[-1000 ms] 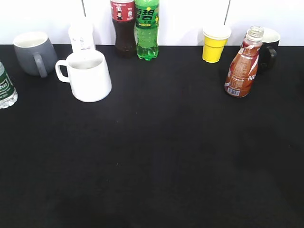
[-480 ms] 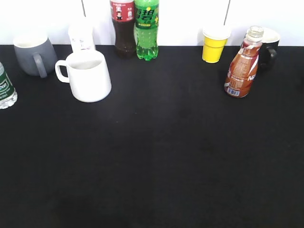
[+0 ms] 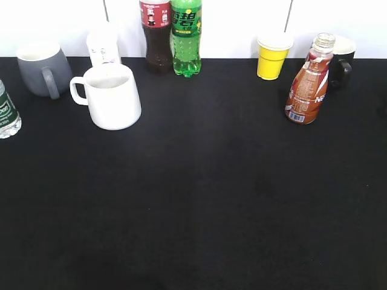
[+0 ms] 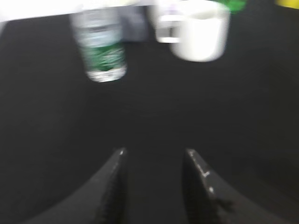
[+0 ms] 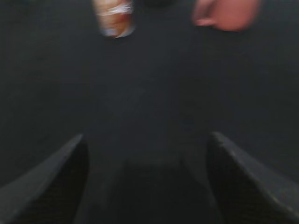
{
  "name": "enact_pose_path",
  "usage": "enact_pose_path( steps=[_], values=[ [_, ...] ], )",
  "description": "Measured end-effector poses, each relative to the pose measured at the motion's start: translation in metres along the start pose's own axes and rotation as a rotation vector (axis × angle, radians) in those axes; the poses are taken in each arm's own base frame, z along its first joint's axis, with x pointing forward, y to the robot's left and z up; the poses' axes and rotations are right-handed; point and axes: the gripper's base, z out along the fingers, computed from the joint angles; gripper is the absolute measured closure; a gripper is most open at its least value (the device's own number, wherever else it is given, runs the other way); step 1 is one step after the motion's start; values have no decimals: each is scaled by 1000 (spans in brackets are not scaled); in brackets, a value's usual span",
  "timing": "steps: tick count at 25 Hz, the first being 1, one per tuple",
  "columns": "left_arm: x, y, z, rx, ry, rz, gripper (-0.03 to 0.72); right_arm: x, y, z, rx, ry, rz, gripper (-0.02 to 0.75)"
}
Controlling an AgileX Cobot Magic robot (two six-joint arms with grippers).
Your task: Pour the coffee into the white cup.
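Far right, the coffee (image 3: pixel 308 84) looks light and slick; its waist suits the spread right gripper (image 5: pixel 145 179).

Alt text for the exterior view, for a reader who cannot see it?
A black table holds a white cup at back left and a brown coffee bottle at back right, both upright and far apart. Along the back stand a grey mug, cola bottle, green soda bottle and yellow cup. No arm is in view.

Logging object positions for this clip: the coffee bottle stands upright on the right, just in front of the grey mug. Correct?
Not quite. The coffee bottle stands upright on the right, but in front of a black mug; the grey mug sits far left, per the exterior view.
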Motion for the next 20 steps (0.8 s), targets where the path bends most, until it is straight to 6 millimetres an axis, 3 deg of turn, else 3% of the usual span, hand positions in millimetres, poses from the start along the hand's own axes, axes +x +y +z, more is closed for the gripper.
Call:
enact_pose_path(
  steps=[5, 20],
  values=[
    [0, -1, 0, -92, -2, -45, 386, 0, 1, -1, 129, -16, 63, 146],
    [0, -1, 0, -92, -2, -45, 386, 0, 1, -1, 133, -20, 65, 146]
  ],
)
